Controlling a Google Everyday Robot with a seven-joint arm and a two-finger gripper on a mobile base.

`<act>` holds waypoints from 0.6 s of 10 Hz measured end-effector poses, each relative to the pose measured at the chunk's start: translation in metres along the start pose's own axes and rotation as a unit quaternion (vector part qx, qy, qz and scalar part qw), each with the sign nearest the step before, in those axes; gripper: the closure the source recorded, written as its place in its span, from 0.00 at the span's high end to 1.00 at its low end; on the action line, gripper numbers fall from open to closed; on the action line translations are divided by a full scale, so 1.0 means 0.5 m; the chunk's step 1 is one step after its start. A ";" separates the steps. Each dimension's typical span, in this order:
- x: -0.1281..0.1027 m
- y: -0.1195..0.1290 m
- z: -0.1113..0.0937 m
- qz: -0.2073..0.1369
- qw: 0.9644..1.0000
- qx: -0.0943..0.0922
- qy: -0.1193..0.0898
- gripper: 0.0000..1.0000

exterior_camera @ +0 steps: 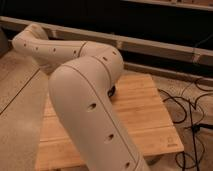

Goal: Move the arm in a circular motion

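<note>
Your thick cream-white tube-segment robot arm (87, 107) fills the middle of the view, and it is big. The fat lower segment climbs from the bottom edge over the pale slatted wooden table (147, 117), bends at a bulbous elbow, then runs left to a rounded joint near the top-left corner. Small dark holes dot its side. Your gripper is out of sight, beyond that far joint or hidden by the arm, so I cannot tell its state. A small dark round thing (111, 91) peeks out just beside the arm. Black cables (192, 112) sprawl on the floor right of the table.
</note>
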 end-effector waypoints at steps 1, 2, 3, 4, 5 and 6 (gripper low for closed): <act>0.022 0.023 -0.009 -0.003 1.000 -0.011 -0.007 0.65; 0.053 0.033 -0.019 0.000 1.000 -0.017 -0.012 0.65; 0.083 0.024 -0.030 0.009 1.000 -0.014 -0.016 0.65; 0.119 -0.007 -0.041 0.029 0.999 -0.005 -0.021 0.65; 0.146 -0.044 -0.054 0.052 0.998 0.005 -0.025 0.65; 0.169 -0.081 -0.064 0.075 0.997 0.015 -0.027 0.65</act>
